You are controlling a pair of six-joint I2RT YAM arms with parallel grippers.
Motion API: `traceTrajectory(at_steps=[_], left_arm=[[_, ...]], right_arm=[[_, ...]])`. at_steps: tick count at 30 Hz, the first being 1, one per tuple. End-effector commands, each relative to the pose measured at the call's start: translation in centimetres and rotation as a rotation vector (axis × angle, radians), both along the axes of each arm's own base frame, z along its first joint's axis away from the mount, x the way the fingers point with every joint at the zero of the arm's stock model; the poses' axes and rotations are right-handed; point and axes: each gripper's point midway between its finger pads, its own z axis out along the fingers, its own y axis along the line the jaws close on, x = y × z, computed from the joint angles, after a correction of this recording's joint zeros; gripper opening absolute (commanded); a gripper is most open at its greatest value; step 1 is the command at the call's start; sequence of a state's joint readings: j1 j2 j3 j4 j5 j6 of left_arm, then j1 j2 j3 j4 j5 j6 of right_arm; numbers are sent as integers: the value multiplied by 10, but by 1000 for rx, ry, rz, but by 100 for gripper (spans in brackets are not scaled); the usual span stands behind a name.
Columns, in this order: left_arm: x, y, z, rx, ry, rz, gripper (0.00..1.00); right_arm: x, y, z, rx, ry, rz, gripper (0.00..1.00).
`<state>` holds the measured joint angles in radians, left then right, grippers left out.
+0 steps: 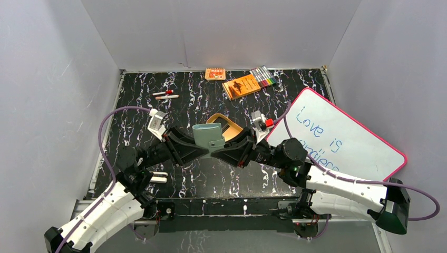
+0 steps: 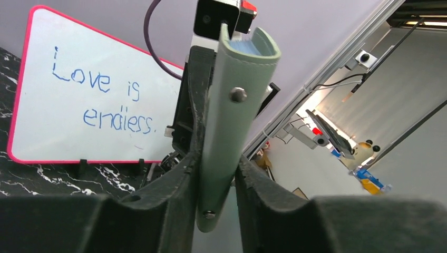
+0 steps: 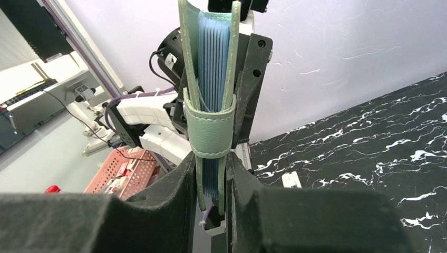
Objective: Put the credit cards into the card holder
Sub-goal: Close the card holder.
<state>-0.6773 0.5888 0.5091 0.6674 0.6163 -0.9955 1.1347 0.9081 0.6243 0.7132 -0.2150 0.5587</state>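
Observation:
The sage-green card holder [image 1: 207, 136] is held up above the middle of the table, folded, with its snap tab wrapped round the open side. My left gripper [image 1: 203, 150] comes in from the left and grips its spine edge. In the left wrist view both fingers press on the card holder [image 2: 232, 121] at my left gripper [image 2: 217, 174]. My right gripper [image 1: 217, 152] meets it from the right, shut on the open edge. There the card holder [image 3: 213, 89] shows its pale blue pockets between the fingers of my right gripper [image 3: 211, 179]. No credit cards show in any view.
A tan oval tray [image 1: 227, 128] lies just behind the holder. A pink-framed whiteboard [image 1: 337, 137] leans at the right. An orange booklet [image 1: 241, 86], a set of markers [image 1: 263, 78] and a small orange box [image 1: 215, 74] lie at the back. Two pens [image 1: 164, 95] lie back left.

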Motion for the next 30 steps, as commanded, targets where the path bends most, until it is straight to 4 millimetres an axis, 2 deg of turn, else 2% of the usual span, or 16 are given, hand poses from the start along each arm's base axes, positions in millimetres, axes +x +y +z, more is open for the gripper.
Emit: traceTrajectory(at_steps=[1, 4, 6, 9, 12, 13, 16, 19, 23, 26, 30], left_arm=[[-11, 2, 14, -36, -81, -31, 24], [-12, 2, 15, -39, -89, -38, 13], [-14, 3, 17, -44, -101, -41, 1], [-15, 4, 17, -48, -111, -36, 0], [-7, 8, 14, -46, -101, 28, 0], [-1, 10, 7, -13, -75, 69, 0], [27, 21, -12, 110, -15, 264, 0], [53, 46, -36, 264, 74, 480, 0], [78, 80, -93, 491, 260, 702, 0], [82, 84, -142, 612, 389, 725, 0], [82, 83, -194, 713, 559, 729, 0]], right_arm=[[-9, -6, 31, 115, -23, 39, 0], [-12, -3, 32, 118, -12, 64, 0], [-14, -1, 32, 113, -4, 78, 0], [-18, 0, 29, 97, 6, 110, 0], [-24, -1, 27, 61, -11, 131, 58], [-23, -2, 22, 13, -3, 120, 69], [-14, -13, 17, -106, 4, 37, 95], [-1, -41, 12, -220, -2, -104, 99], [31, -79, -23, -444, 41, -343, 99], [50, -93, -58, -565, 86, -469, 99], [65, -94, -99, -646, 150, -556, 99]])
